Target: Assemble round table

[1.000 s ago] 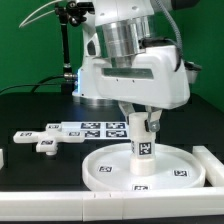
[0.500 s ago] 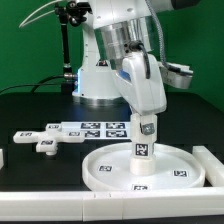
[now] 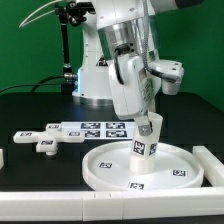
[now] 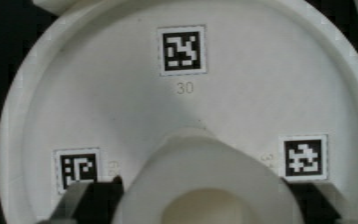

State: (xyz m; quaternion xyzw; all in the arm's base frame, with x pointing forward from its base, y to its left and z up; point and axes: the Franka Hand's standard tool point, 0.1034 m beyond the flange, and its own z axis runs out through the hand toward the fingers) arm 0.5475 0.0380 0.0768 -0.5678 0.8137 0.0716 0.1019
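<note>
In the exterior view the arm (image 3: 125, 60) leans down over the black worktop (image 3: 30, 108). Its tool (image 3: 151, 123) is pinching the top of the leg (image 3: 146, 142), one finger on either side. The leg is tilted, its upper end leaning toward the exterior view's right. Its lower end meets the middle of the disc (image 3: 105, 168), and a tag on its side faces the camera. The disc lies flat on the worktop with its rim up, and three small tags show on its floor, one near the front edge. A white rail (image 3: 209, 160) lies just beside the disc on the exterior view's right. The marker board (image 3: 95, 127) lies flat behind the disc, toward the exterior view's left. The cross piece (image 3: 45, 143) lies by the board's near edge, well apart from the disc. I cannot tell whether the cross piece touches the board.

The wrist view looks down the leg (image 4: 202, 175) onto the disc (image 4: 87, 90), which fills most of the picture. Three tags show on the disc floor, one far from the leg and two flanking it. The leg's broad white top, with a round hollow in it, sits close to the lens. A dark finger (image 4: 96, 198) shows pressed against one side of the leg. The other finger shows against the other side.
</note>
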